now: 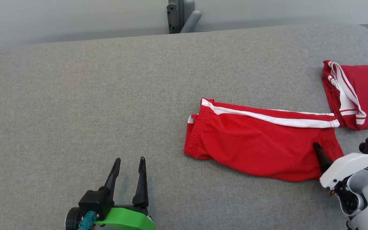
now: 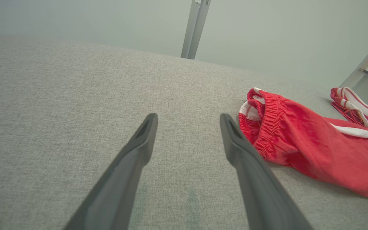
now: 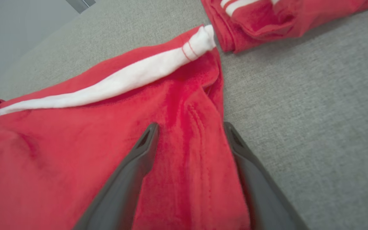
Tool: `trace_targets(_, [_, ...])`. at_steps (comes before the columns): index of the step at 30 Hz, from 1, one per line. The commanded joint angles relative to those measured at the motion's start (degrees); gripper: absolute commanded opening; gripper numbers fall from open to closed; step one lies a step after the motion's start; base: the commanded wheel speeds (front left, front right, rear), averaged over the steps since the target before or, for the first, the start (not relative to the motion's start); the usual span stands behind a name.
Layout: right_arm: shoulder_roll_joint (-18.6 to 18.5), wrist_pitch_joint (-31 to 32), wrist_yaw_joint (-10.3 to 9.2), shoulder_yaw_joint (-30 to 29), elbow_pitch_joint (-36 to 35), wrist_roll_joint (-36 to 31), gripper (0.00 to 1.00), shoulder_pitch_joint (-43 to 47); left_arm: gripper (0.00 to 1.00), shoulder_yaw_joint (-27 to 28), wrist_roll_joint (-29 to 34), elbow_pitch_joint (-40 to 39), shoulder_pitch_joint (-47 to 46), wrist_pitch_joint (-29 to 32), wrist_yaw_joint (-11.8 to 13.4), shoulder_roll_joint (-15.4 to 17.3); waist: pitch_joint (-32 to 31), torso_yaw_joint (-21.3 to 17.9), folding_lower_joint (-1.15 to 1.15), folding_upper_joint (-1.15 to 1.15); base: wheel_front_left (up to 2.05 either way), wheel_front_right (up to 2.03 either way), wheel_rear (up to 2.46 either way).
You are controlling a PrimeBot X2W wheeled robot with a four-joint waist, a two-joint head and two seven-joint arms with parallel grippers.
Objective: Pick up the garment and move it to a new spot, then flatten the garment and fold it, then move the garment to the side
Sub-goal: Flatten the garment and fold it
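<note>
Red shorts with white side stripe (image 1: 260, 143) down flat, right of centre on the grey fabric-covered table (image 1: 107, 95), elastic waistband to the left. Right end effector (image 3: 191, 127) released, dark fingers (image 3: 133, 172) spread wide astride the leg hem, cloth loose between them. Left end effector (image 1: 130, 159) likewise wide open, low over bare table, well apart from the shorts. Second red, white-striped garment (image 1: 359, 95) bunched at the far right edge, just beside the stripe's end. Pale wall (image 1: 75, 19) and grey post (image 1: 179, 16) behind.
</note>
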Motion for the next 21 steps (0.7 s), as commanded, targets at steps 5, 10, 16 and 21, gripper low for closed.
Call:
trace_targets(5, [0.78,-1.16,-0.05,-0.5,3.07,-0.32,1.0,-1.0,1.0,0.27,0.03,-0.35,0.72,0.02,-0.4,0.12,0.53,0.99,0.0,0.0,0.0,0.0,0.0])
trace_targets(10, [0.53,-2.49,-0.03,0.01,2.55,-0.37,0.0,-1.95,1.0,0.58,0.1,-0.4,0.79,0.02,-0.31,0.08,0.49,1.06,0.0,0.0,0.0,0.0,0.0])
trace_targets(16, [-1.8,-2.6,-0.04,1.7,-4.76,1.3,0.0,-2.51,1.0,1.25,-0.37,-0.66,1.56,0.02,0.07,0.03,-0.84,0.39,0.0,0.0,0.0,0.0,0.0])
trace_targets(21, [-6.23,0.25,-0.04,0.64,-13.0,1.7,0.0,-0.48,1.0,1.34,-1.11,-1.15,2.11,0.02,0.3,-0.01,-2.03,0.08,0.0,0.0,0.0,0.0,0.0])
